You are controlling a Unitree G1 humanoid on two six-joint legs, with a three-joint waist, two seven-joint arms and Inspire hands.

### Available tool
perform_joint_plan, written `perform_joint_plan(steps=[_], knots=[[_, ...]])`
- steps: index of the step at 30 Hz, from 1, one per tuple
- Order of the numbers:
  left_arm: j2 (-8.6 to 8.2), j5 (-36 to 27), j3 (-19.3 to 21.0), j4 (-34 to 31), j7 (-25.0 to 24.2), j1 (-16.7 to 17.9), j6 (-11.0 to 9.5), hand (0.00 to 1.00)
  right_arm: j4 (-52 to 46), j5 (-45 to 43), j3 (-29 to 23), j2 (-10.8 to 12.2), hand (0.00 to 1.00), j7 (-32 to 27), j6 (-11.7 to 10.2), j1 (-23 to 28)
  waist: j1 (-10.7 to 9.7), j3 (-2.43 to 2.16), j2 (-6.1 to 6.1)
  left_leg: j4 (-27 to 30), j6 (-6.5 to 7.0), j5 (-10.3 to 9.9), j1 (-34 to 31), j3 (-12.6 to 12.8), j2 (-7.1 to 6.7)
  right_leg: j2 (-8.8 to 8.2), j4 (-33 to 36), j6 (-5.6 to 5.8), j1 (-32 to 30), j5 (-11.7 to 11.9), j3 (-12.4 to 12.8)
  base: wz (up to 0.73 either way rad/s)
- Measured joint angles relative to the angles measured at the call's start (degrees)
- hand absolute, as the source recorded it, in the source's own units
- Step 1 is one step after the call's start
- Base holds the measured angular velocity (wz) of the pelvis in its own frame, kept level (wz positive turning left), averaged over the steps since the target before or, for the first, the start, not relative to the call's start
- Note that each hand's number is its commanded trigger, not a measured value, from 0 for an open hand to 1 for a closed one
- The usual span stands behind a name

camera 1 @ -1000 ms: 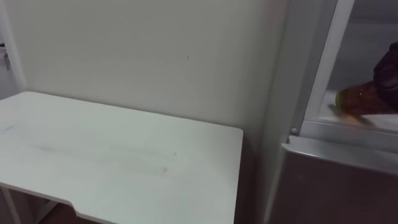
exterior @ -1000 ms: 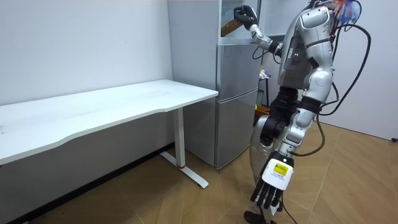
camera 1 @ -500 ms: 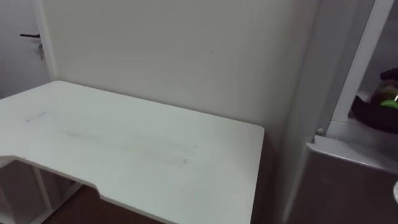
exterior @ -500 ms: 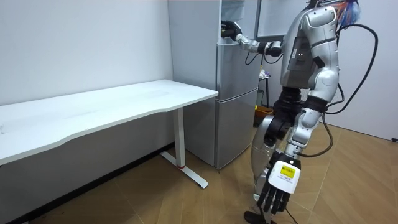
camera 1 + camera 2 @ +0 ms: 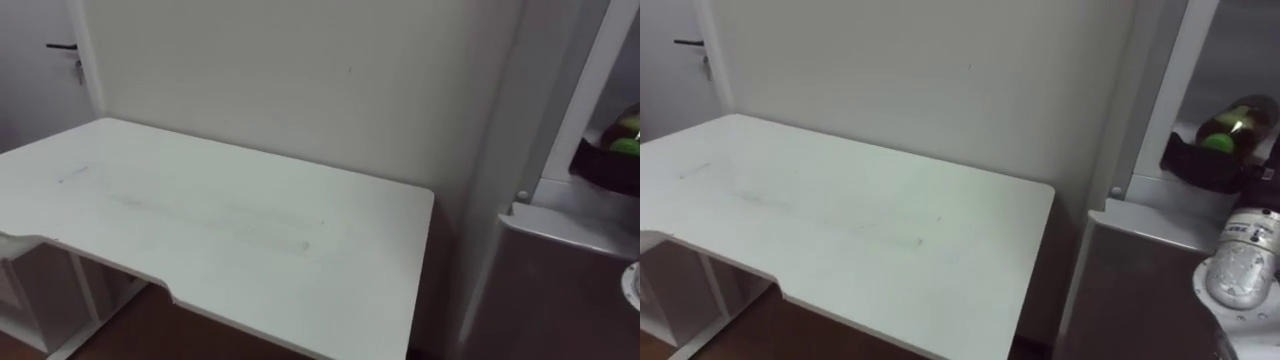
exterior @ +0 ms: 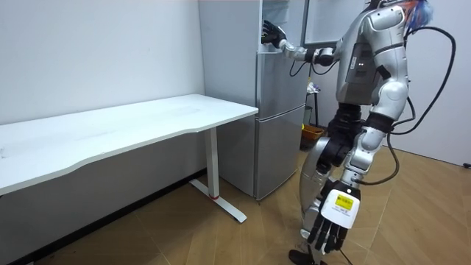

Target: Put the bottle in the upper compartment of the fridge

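Note:
A dark bottle (image 5: 1238, 116) with a green cap lies on its side on the shelf of the upper fridge compartment (image 5: 1225, 70), whose door stands open. My right hand (image 5: 1202, 163) is a dark shape just in front of the cap, at the shelf's front edge. In the room view this right hand (image 6: 271, 32) reaches into the compartment with its fingers spread, open. Whether it still touches the bottle I cannot tell. My left hand (image 6: 328, 227) hangs low beside my leg, fingers straight. I stand upright in front of the grey fridge (image 6: 280, 118).
A long white table (image 5: 230, 230) stands to the left of the fridge against the wall. The lower fridge door (image 5: 1130, 290) is closed. A door with a handle (image 5: 62, 47) is at the far left. A wooden floor (image 6: 243, 243) lies around me.
My right hand has let go of the bottle and spread its fingers; the bottle now lies on the shelf. The eye view has shifted, so the table sits further right in the picture.

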Motion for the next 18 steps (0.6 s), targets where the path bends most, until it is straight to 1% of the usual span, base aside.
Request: perform_joint_plan(steps=[1,2,4,5,7,10,12,13,16,18], knots=[[-0.02,0.0,0.0,0.0,-0.02,0.04,-0.01,0.0,-0.59,0.3,-0.07,0.01,0.0,0.23,0.09,0.03,-0.29,0.0,0.11,-0.04,0.0,0.01,0.02,0.07,0.0,0.0,-0.01,-0.2,0.2,0.12,0.0,0.0],[-0.12,-0.02,0.04,0.0,-0.03,0.12,-0.15,0.0,-2.51,1.37,-0.1,0.02,0.0,0.56,0.43,0.3,-0.78,-0.09,0.02,-0.16,0.02,0.05,0.17,0.1,-0.01,-0.01,-0.01,-0.57,0.29,0.34,0.01,0.0],[-0.14,0.09,0.07,-0.01,-0.02,0.14,-0.59,0.0,-6.99,1.52,-0.32,0.15,0.0,0.68,0.9,2.45,-1.13,-0.31,0.29,-1.23,0.09,0.57,0.68,0.43,-0.09,-0.1,-0.13,-0.57,0.21,0.36,0.07,-0.04],[-0.15,0.07,0.08,-0.18,-0.02,0.32,-0.84,0.0,-10.6,1.29,-0.5,0.15,0.0,0.69,0.99,4.48,-1.53,-0.54,0.29,-2.34,0.05,0.91,1.31,1.13,-0.14,-0.15,-0.11,-0.56,0.12,0.35,0.47,-0.09],[-0.23,0.03,0.07,-1.13,-0.02,1.4,-1.29,0.0,-15.3,1.35,-0.51,0.15,0.0,0.72,1.05,6.51,-2.03,-0.66,0.43,-3.73,-0.05,1.27,2.43,1.76,-0.17,-0.07,-0.1,-0.57,0.18,0.27,1.23,-0.18],[-0.35,-0.16,0.13,-0.95,-0.02,2.26,-2.16,0.0,-22.5,1.34,-0.9,0.14,0.0,0.56,1.21,8.91,-3.47,-0.6,0.69,-4.9,-0.09,1.37,4.19,2.35,-0.2,0.12,-0.14,-0.55,1.2,0.11,1.87,-0.13],[-0.76,-0.03,0.6,-0.27,-0.02,2.28,-3.06,0.0,-27.86,1.21,-1.45,0.14,0.0,0.25,1.28,10.89,-3.77,-0.58,0.71,-5.71,-0.1,1.36,5.46,2.62,-0.24,0.28,-0.29,-0.41,1.77,-0.08,2.78,-0.22],[-0.86,-0.07,0.68,0.31,-0.02,2.27,-3.36,0.0,-30.91,1.17,-1.78,0.14,0.0,-0.04,1.23,11.99,-3.96,-0.41,0.77,-6.11,-0.1,1.32,6.45,2.91,-0.24,0.33,-0.46,-0.3,2.5,-0.22,3.1,-0.15],[-1.32,-0.06,0.68,1.54,-0.03,2.29,-3.61,0.0,-36.72,1.27,-3.42,0.17,0.0,-0.41,1.05,14.07,-4.51,-0.33,0.85,-6.75,0.02,0.79,8.18,3.22,-0.25,0.4,-1.19,0.09,3.79,-0.56,3.42,-0.09],[-1.74,-0.07,0.68,1.84,-0.03,2.27,-3.62,0.0,-38.69,1.25,-3.69,0.25,0.0,-0.62,0.49,14.28,-4.81,-0.1,1.12,-6.78,0.16,0.52,9.03,3.43,-0.28,0.4,-1.17,0.25,4.41,-0.71,3.79,-0.1]])
